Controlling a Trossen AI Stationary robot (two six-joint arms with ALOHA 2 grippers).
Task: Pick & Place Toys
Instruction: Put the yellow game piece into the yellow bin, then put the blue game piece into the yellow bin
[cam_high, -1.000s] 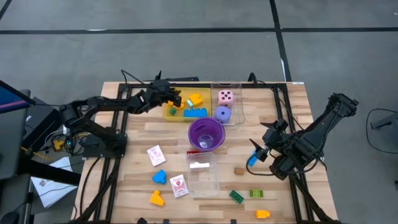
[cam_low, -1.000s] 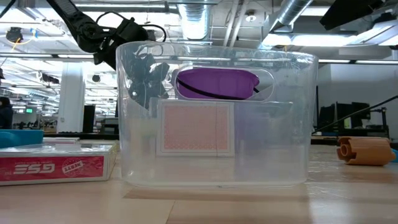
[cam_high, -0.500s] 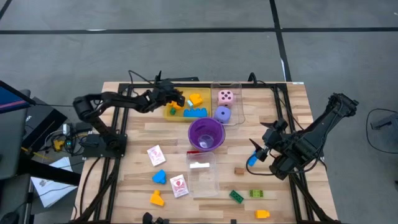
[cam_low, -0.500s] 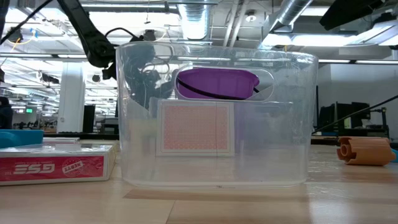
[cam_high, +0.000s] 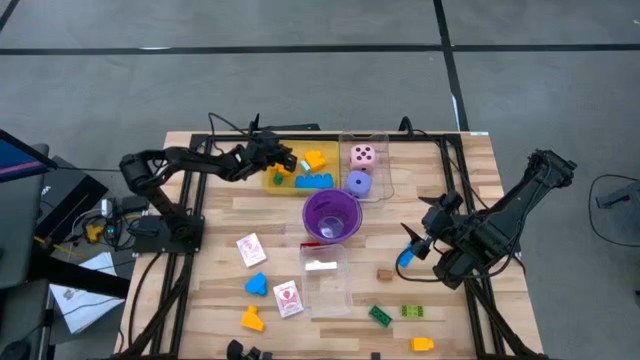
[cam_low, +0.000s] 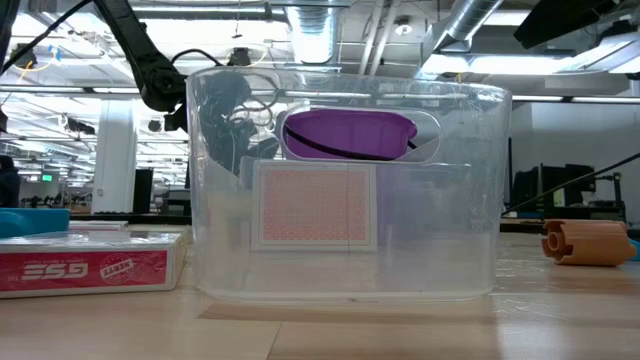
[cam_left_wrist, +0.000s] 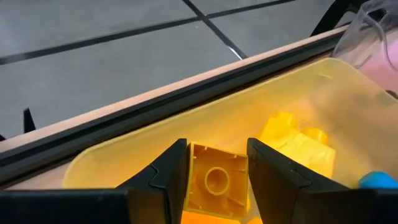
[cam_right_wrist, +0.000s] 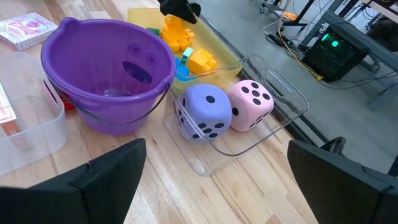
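While my left gripper (cam_left_wrist: 214, 177) hangs over the yellow tray (cam_high: 275, 182), half-closed on a yellow brick (cam_left_wrist: 214, 180), I judge releasing it comes next

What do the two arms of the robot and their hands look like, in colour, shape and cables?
Both arms are dark, almost black, built of jointed segments with black cables along them. The left hand has two black, angular fingers with flat inner faces. The right hand has broad black fingers as well, and a small bright blue part shows near its tip. No markings are readable.
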